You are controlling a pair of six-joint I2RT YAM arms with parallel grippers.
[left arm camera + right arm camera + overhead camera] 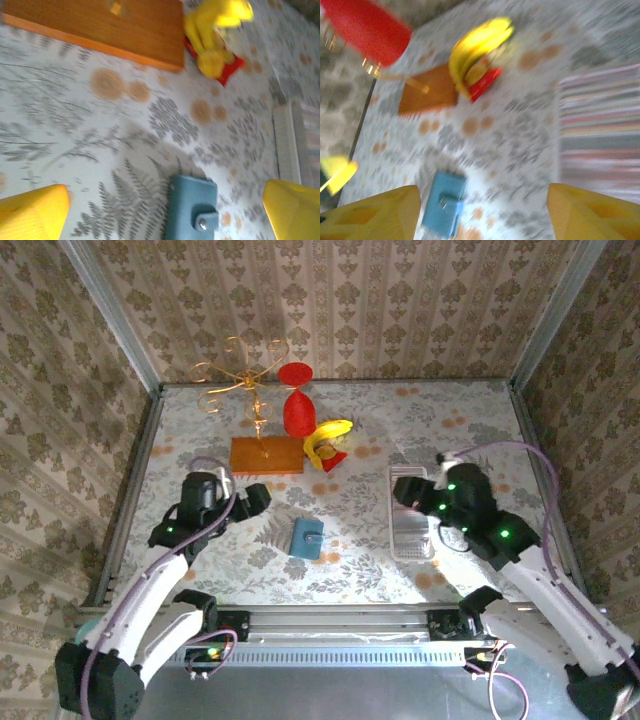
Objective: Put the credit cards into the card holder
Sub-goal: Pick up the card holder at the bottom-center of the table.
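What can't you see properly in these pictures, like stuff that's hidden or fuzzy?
- Inside the small teal-blue snap card holder: left wrist view, its shut flap hides the contents, and the bottom edge cuts it off.
- Contents of the long clear plastic tray: right wrist view, motion blur smears them, so what they are is unclear.
- Thin gold wire ornament: top view, too fine to trace.

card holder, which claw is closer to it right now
Left. The left claw is just to the blue card holder's upper left, while the right claw sits well off to its right, over the clear tray.
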